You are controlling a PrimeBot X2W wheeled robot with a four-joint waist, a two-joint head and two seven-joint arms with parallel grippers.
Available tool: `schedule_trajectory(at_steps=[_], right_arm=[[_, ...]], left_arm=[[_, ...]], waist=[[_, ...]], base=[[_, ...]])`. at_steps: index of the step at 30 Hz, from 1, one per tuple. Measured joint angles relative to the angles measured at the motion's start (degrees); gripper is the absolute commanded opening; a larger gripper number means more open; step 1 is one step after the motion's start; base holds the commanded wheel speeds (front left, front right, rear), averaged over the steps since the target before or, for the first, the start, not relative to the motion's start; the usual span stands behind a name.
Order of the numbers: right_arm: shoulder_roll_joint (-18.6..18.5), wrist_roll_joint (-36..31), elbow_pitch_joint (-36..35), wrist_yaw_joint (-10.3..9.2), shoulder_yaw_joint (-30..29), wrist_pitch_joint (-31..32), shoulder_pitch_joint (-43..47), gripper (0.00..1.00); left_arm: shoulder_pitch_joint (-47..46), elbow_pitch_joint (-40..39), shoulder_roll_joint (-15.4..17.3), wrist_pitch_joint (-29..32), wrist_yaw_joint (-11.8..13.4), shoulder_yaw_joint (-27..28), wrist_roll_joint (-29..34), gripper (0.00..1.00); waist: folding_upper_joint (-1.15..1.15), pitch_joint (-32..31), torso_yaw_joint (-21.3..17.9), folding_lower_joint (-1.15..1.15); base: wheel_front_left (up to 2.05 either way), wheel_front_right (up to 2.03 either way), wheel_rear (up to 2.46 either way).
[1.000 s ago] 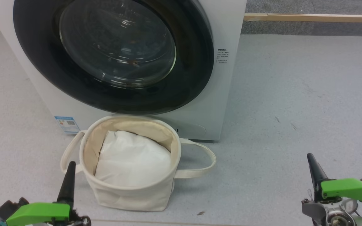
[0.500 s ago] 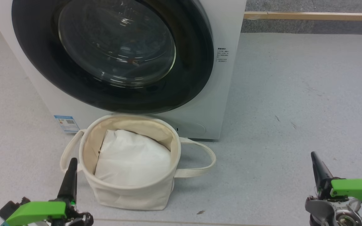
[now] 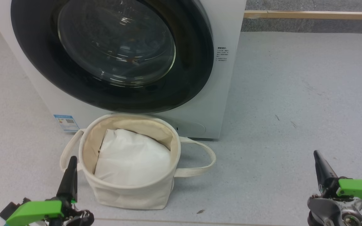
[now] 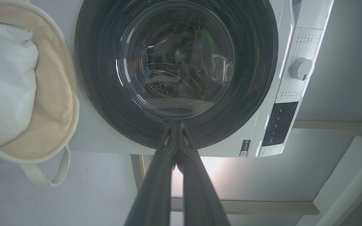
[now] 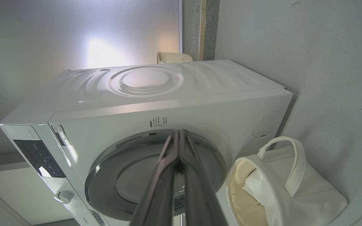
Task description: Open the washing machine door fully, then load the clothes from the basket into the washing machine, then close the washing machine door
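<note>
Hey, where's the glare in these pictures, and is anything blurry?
Head view: sharp, with white streaks of reflection on the washing machine door glass. Left wrist view: the same glass mirrors the room, and the left gripper looks soft up close. Right wrist view: a bright patch washes out the wall behind the washing machine.
</note>
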Motion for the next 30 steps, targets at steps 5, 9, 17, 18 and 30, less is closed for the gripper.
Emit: schedule_trajectory(at_steps=[5, 9, 17, 18, 30], right_arm=[[0.0, 0.0, 0.0, 0.00, 0.0, 0.0, 0.0, 0.00], [0.0, 0.0, 0.0, 0.00, 0.0, 0.0, 0.0, 0.00], [0.0, 0.1, 0.0, 0.00, 0.0, 0.0, 0.1, 0.00], [0.0, 0.1, 0.0, 0.00, 0.0, 0.0, 0.2, 0.00], [0.0, 0.2, 0.0, 0.00, 0.1, 0.0, 0.6, 0.00]], left_arm=[[0.0, 0.0, 0.0, 0.0, 0.0, 0.0, 0.0, 0.00], [0.0, -0.1, 0.0, 0.0, 0.0, 0.0, 0.0, 0.00], [0.0, -0.2, 0.0, 0.0, 0.0, 0.0, 0.0, 0.00], [0.0, -0.2, 0.0, 0.0, 0.0, 0.0, 0.0, 0.00], [0.0, -0.2, 0.0, 0.0, 0.0, 0.0, 0.0, 0.00]], waist=[[0.00, 0.0, 0.0, 0.00], [0.00, 0.0, 0.0, 0.00], [0.00, 0.0, 0.0, 0.00], [0.00, 0.0, 0.0, 0.00], [0.00, 0.0, 0.0, 0.00]], base=[[0.00, 0.00, 0.00], [0.00, 0.00, 0.00], [0.00, 0.00, 0.00], [0.00, 0.00, 0.00], [0.00, 0.00, 0.00]])
